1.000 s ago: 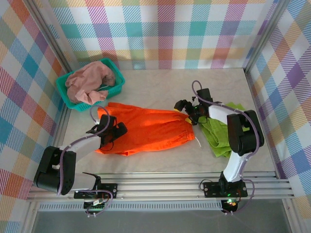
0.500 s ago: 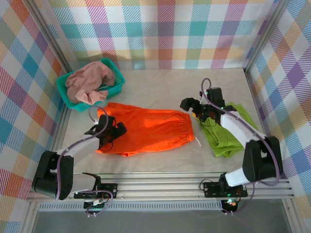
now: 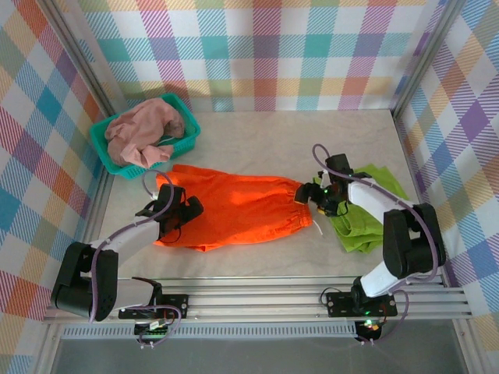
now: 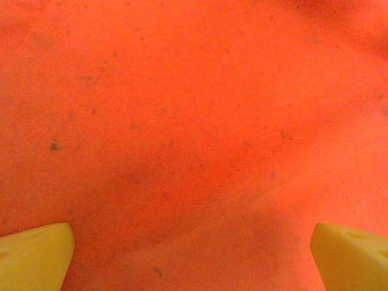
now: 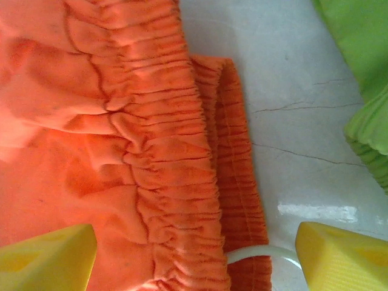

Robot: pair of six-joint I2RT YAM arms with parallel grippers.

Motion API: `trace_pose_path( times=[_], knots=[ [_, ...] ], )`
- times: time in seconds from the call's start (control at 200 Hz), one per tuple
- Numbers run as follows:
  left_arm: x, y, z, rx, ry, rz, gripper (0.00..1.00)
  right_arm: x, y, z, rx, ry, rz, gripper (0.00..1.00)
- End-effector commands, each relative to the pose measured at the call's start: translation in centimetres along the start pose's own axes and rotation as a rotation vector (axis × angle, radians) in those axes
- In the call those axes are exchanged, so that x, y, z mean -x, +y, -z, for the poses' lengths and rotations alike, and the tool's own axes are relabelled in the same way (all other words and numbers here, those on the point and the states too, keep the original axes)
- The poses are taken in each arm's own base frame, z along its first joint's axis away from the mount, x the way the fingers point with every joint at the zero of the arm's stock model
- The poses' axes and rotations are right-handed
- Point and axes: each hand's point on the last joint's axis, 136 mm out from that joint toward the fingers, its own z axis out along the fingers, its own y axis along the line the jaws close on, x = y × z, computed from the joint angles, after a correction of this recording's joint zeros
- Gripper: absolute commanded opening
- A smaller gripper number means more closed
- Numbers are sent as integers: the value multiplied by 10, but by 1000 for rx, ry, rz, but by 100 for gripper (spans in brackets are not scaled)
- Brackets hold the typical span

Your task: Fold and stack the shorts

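Both hands open over the orange shorts, spread flat on the table.

The orange shorts [image 3: 234,206] lie mid-table [image 3: 257,140], waistband to the right. The green shorts [image 3: 362,210] sit folded just beside that end, and the pink shorts [image 3: 144,128] are heaped in the teal basket [image 3: 100,144] at the far left. The left hand [image 4: 194,254] is close above the leg end with its fingers wide apart and nothing between them. The right hand [image 5: 194,257] hangs over the gathered waistband [image 5: 163,151], fingers likewise apart, with a white cord [image 5: 260,251] looping out near the right fingertip. The cloth looks light, limp and likely to slide on the smooth table. The thick elastic band should give the surest pinch, with a hem corner at the other end so the fold lifts evenly. The loose cord could snag.
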Motion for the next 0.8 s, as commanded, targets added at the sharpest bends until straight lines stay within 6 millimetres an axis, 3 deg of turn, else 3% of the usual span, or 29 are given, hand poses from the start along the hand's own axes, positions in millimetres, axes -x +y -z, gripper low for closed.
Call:
trace_pose_path(
  times=[0.0,0.175,0.53,0.635,0.795],
  knots=[
    [-8,12,1,29,17,6,100,-12,0,-8,-8,54,-9,84],
    [-9,13,0,34,19,6,100,-17,-8,-16,-32,69,-66,81],
    [-11,15,-3,40,23,6,100,-27,12,-36,28,133,-67,76],
    [-12,15,-4,42,25,5,100,-25,14,-38,17,131,-58,68],
    [-12,16,-4,43,26,3,100,-21,9,-38,-23,124,-30,42]
  ],
)
